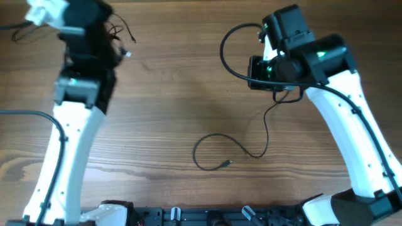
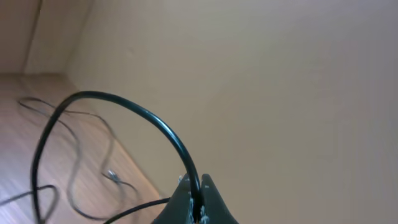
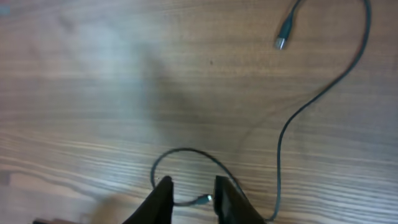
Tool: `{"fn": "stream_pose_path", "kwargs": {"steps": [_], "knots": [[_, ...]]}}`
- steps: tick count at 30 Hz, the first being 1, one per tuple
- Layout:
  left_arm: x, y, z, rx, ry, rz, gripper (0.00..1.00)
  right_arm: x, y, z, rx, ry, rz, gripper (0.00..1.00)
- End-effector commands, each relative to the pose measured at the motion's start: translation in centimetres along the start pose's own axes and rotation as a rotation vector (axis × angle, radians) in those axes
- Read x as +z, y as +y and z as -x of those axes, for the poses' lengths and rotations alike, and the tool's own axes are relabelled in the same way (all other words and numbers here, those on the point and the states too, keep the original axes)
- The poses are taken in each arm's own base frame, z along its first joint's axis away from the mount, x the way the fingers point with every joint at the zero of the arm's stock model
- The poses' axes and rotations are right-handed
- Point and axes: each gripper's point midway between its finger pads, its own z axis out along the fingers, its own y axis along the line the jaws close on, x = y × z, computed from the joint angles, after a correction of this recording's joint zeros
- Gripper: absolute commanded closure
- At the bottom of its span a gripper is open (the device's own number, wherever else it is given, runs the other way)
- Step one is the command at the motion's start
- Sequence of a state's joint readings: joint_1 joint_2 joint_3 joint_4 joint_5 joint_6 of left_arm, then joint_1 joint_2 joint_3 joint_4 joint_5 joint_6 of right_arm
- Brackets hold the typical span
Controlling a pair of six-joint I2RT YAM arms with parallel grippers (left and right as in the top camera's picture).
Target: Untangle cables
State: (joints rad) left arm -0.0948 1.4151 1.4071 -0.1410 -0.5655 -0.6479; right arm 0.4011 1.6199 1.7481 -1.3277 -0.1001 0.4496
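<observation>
L gripper's fingers are out of frame from overhead, so only the wrist view shows them: left gripper sits at the bottom edge, mostly cut off, fingers pressed together on a black cable that arcs up and over to the L. Where that cable ends is out of frame. Beyond it a couple of thin wires lie blurred on the table w/ a small plug; how they cross is hard to make out. A plain wall fills the rest. From overhead the cables in a bunch poke out just R of the L arm's wrist, partly hidden under it, silvery plug just below. The middle of the table is bare wood. Lower centre, a long cable curls into a loop, w/ its plug end lying flat, then runs up under the R arm, top end hidden. A thicker arm cable loops off that arm's wrist. R wrist view: right gripper has fingers apart, not clamped on anything, w/ a tiny plug on the wood between them and a small wire loop just ahead. Can't tell if that loop joins the long cable.
</observation>
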Motion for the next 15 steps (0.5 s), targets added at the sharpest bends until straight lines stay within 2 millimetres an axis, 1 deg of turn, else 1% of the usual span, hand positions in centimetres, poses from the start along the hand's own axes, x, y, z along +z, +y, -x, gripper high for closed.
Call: {"fn": "stream_pose_path", "kwargs": {"steps": [1,2,4,5,6,9,11,12,13,15], "knots": [[3.3,0.8,-2.2,0.016,0.182,-0.129,0.96,2.8,1.0,-0.7,0.028,0.049,0.073,0.79],[3.9,1.0,-2.8,-0.088,0.238,-0.148,0.96,3.4,1.9,-0.6,0.026,0.051,0.123,0.79],[4.3,1.0,-3.6,-0.33,0.323,-0.158,0.96,4.0,3.1,-0.4,0.019,0.048,0.194,0.78],[4.3,1.0,-3.7,-0.386,0.338,-0.152,0.96,4.2,3.0,-0.4,0.019,0.047,0.194,0.78],[4.3,1.2,-3.9,-0.42,0.345,-0.14,0.96,4.2,3.0,-0.5,0.017,0.049,0.193,0.78],[4.4,1.8,-4.6,-0.437,0.368,-0.108,0.96,4.2,3.0,-0.5,0.015,0.05,0.192,0.78],[4.3,2.3,-5.6,-0.525,0.406,-0.064,0.96,4.2,3.1,-0.5,0.017,0.052,0.196,0.78],[4.5,2.7,-5.8,-0.538,0.405,-0.043,0.96,4.2,3.0,-0.5,0.017,0.053,0.196,0.78],[4.8,3.8,-6.0,-0.558,0.4,0.002,0.96,4.2,3.0,-0.6,0.017,0.056,0.194,0.78],[5.5,6.9,-6.7,-0.616,0.41,0.115,0.96,4.2,2.9,-0.8,0.018,0.064,0.19,0.78]]}}
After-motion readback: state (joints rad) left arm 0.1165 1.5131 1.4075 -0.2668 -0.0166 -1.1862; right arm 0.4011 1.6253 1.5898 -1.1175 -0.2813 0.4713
